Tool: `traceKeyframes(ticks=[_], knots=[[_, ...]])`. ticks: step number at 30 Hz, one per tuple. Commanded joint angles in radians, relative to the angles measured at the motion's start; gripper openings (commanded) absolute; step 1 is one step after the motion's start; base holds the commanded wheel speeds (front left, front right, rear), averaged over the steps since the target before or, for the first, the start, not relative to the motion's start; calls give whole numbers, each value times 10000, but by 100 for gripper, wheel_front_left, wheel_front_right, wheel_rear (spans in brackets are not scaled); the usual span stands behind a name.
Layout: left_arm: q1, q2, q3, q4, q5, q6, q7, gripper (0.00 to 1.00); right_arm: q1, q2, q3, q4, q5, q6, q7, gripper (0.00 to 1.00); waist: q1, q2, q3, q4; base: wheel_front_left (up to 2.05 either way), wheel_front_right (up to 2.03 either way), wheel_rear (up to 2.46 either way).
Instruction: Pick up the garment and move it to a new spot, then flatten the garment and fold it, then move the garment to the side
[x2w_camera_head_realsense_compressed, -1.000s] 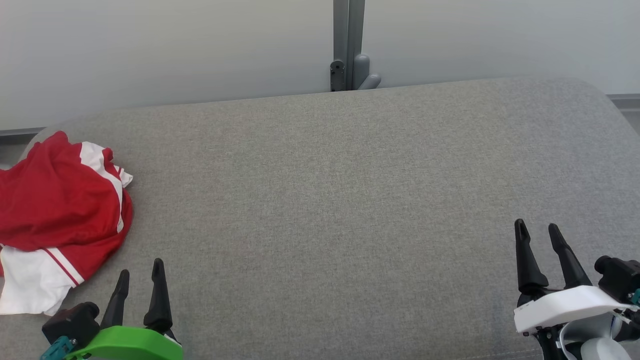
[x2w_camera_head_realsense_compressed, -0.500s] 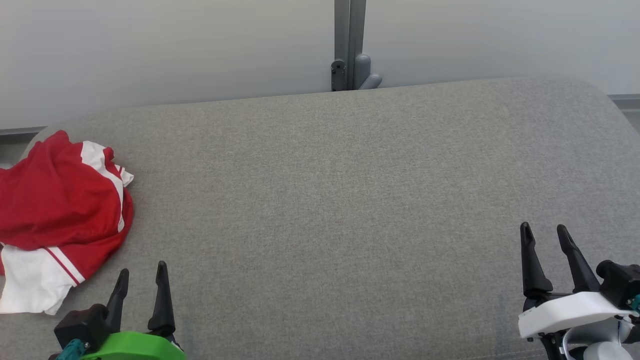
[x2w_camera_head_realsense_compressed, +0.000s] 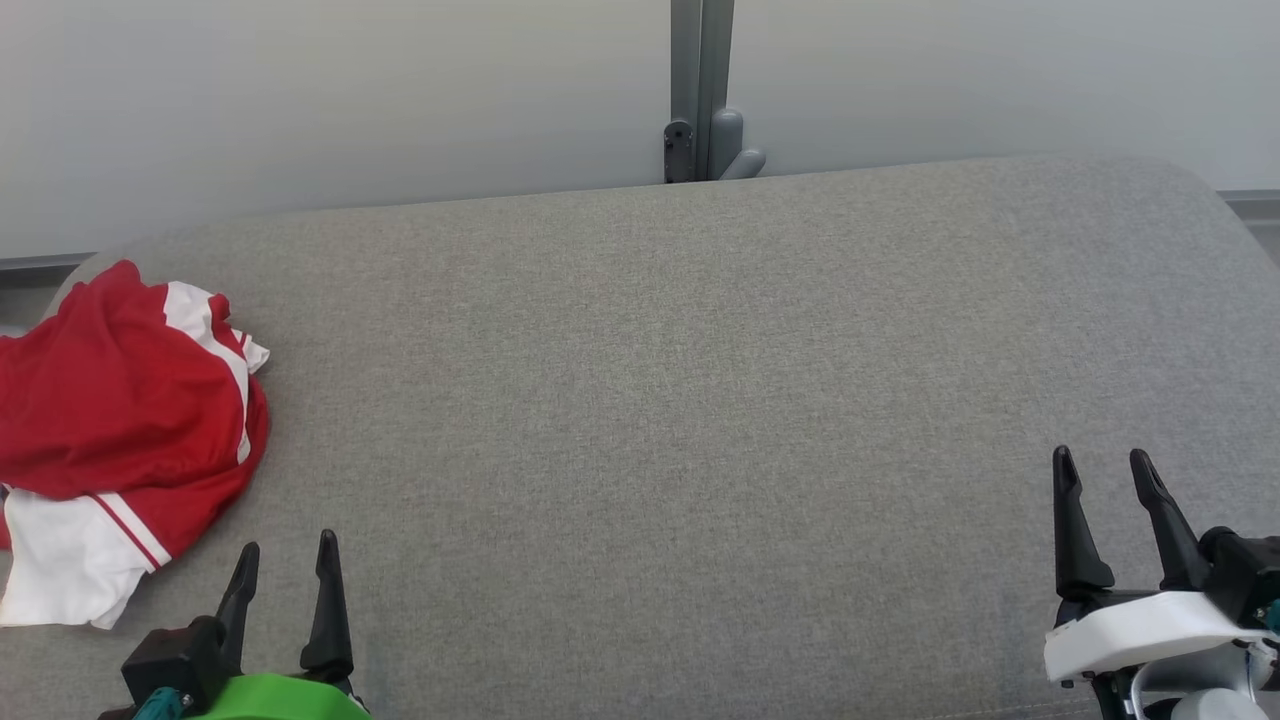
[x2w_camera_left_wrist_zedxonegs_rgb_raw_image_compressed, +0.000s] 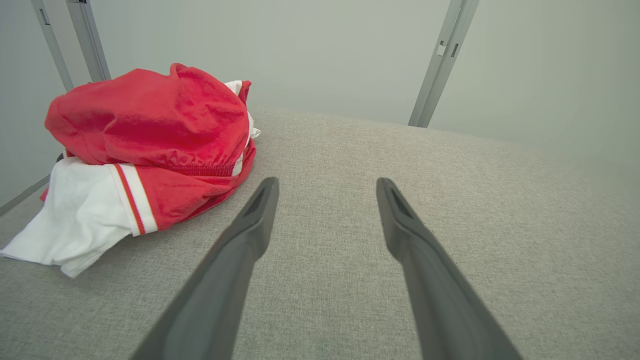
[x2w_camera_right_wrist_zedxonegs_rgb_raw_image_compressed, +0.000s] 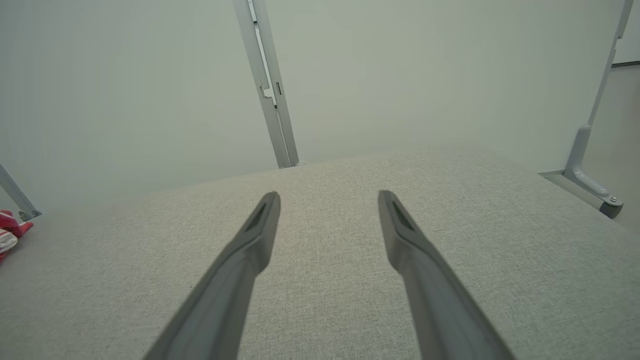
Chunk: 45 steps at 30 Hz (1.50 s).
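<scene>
While sinking toward the bottom edge of the head view, holds the left gripper (x2w_camera_head_realsense_compressed: 288, 542) wide, its two dark fingers apart with nothing between them. Shows less of the green shell (x2w_camera_head_realsense_compressed: 270, 700) behind it than a second ago, and puts the fingertips a touch lower and further right. Same story for the right gripper (x2w_camera_head_realsense_compressed: 1102, 456) at the lower right: slides down and outward over that second, takes the white shell (x2w_camera_head_realsense_compressed: 1140, 630) closer to the corner, spreads the fingers just as wide, grips nothing. Confirms it from both wrists, looking along each open pair onto bare grey fabric.

Leaves the garment (x2w_camera_head_realsense_compressed: 120, 410) untouched. Finds it heaped at the far left end of the grey cushion (x2w_camera_head_realsense_compressed: 650, 400), red cloth bunched on top, a white panel with a red stripe spilling toward the near edge. Keeps the same folds as before. Reads the tiny rightward drift of heap and grey post (x2w_camera_head_realsense_compressed: 700, 90) alike as the camera nudging, not the cloth.

From the left wrist, puts the heap ahead and to the left of the fingers, near but not touching. From the right wrist, catches a red scrap at the far left edge, well apart.
</scene>
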Motion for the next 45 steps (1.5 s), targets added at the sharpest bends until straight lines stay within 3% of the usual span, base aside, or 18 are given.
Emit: traceKeyframes(ticks=[1,25,45], knots=[[45,7,32,-3,204,-41,-90,100,105,-62,3,-16,-179,3,-102,100,0,73,-3,0,0,0,0],[165,-116,160,169,1971,-202,-548,100,354,-268,211,472,-1140,2,-531,100,-1,90,-73,27,0,0,0],[110,-145,180,201,2018,-239,-517,100,368,-306,177,549,-1028,2,-519,100,-1,90,-68,164,0,0,0]])
